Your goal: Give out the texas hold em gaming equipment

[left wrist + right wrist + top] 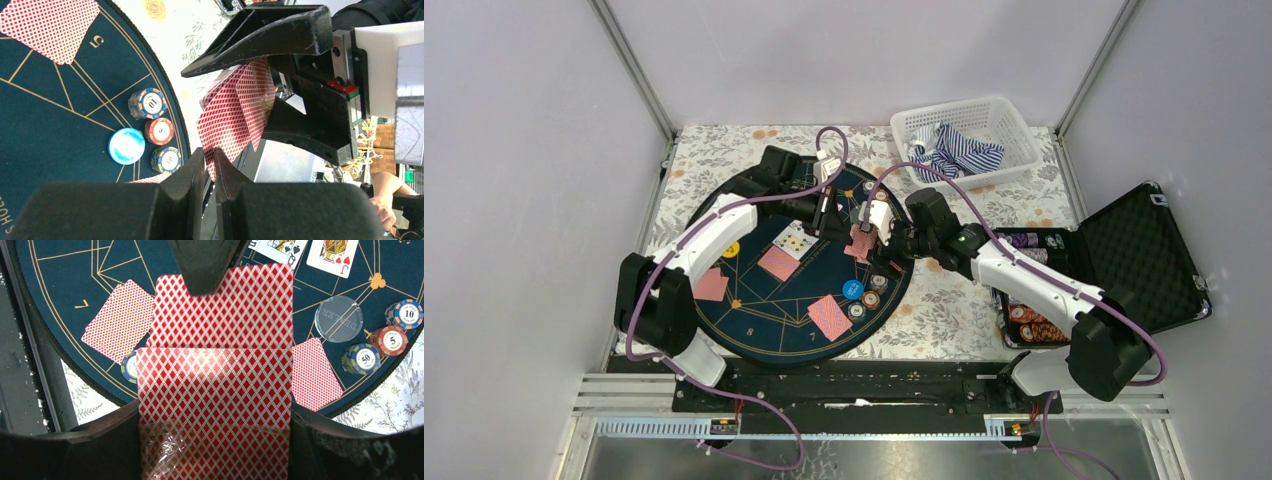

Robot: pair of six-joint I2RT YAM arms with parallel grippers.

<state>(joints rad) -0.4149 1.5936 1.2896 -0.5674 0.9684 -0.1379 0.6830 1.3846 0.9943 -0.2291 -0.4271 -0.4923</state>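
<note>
The top camera sits high above and behind the arm bases, at the near edge of the desk (944, 310), and looks down on the whole desk from far. The left wrist camera is rolled sideways; from very near, it looks past the left fingers (195, 172) across at the right fingers (280, 35). The right wrist camera looks steeply down, close over the playing cards (215, 380). All three views share the mat (764, 310) and the poker chips (871, 298).

10 on blue chip (405, 314), 5 on red chip (392, 339), 50 on striped chip (361, 359); DEALER on clear disc (339, 319); 7 on mat (60, 270).
</note>
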